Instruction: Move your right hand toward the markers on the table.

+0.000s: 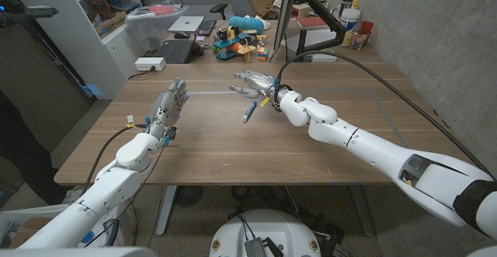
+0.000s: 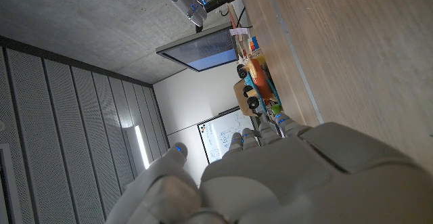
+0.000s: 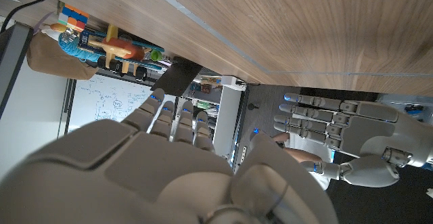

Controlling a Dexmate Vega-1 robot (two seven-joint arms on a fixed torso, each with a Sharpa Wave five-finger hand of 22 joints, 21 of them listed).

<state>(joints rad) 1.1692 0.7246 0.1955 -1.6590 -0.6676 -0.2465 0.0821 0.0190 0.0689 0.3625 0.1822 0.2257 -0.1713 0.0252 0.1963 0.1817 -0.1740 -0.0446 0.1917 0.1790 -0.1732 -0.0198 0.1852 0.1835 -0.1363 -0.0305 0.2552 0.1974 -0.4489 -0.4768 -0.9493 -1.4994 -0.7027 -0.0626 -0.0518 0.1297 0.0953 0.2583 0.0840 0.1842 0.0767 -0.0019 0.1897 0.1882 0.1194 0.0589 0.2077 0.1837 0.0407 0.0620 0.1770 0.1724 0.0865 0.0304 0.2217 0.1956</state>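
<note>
Right hand [image 1: 254,84], fingers spread and holding nothing, just beyond the marker [image 1: 248,112], which lies nearer the robot, long axis running toward it.

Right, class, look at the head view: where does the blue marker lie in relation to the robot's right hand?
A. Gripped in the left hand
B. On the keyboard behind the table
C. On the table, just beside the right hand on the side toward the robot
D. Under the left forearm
C: the blue marker lies on the wooden table close by the right hand, nearer the robot than that hand, which holds nothing.
</note>
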